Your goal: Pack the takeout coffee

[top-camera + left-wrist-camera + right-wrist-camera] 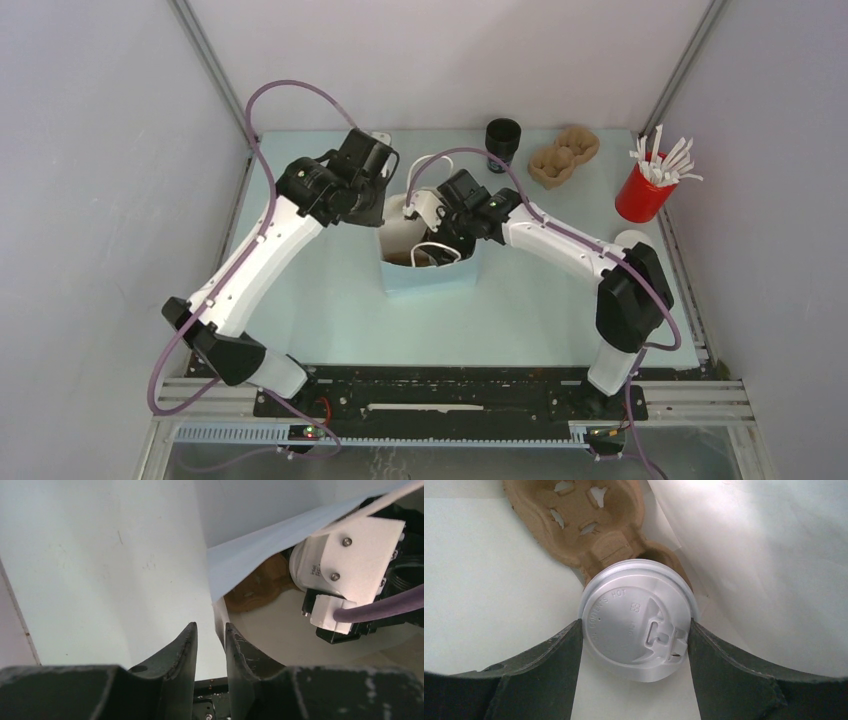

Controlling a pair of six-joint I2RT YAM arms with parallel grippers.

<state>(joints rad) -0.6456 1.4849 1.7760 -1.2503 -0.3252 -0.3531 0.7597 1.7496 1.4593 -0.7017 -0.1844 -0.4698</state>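
Your right claw (635, 627) reaches down inside the paper bag (430, 278). Its two fingers press on opposite sides of the white domed lid, pinching the takeout coffee (639, 615). The cup is over one pocket of the brown pulp carrier (589, 525) lying in the bag, but you cannot tell whether it is fully seated. Your left claw (210, 630) is nearly pressed together, closing around the bag's upper edge. The bag stands upright in the middle of the worktop (330, 300).
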